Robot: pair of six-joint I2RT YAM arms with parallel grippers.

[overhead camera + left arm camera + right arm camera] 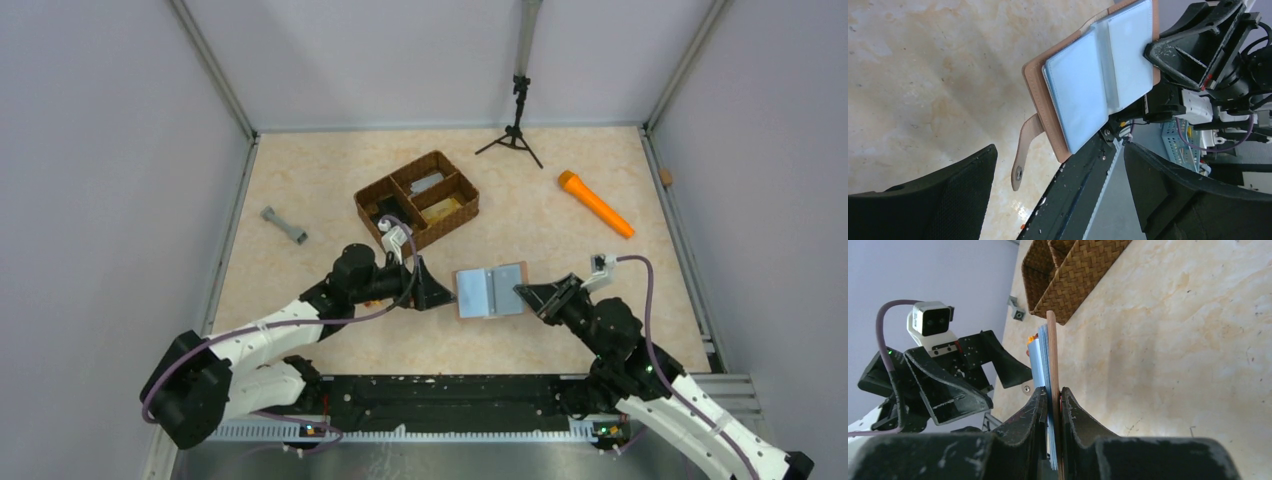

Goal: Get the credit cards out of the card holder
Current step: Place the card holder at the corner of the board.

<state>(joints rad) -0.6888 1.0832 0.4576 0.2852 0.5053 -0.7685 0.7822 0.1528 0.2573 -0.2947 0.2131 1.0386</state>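
Observation:
The card holder [490,290] is open, tan outside and pale blue-grey inside, held up between the two arms. My right gripper [527,296] is shut on its right edge. In the right wrist view the jaws [1053,392] pinch the tan cover and blue sleeves [1051,347] edge-on. My left gripper [440,292] is open and empty just left of the holder. In the left wrist view the holder [1098,80] faces the camera, its snap strap [1022,155] hanging between my open fingers [1060,150]. No card shows clearly in the sleeves.
A brown woven three-compartment basket [415,200] with flat items in it stands behind the left gripper and shows in the right wrist view [1068,275]. A grey piece [285,225] lies far left. An orange torch [595,203] lies right. A small tripod [515,130] stands at the back.

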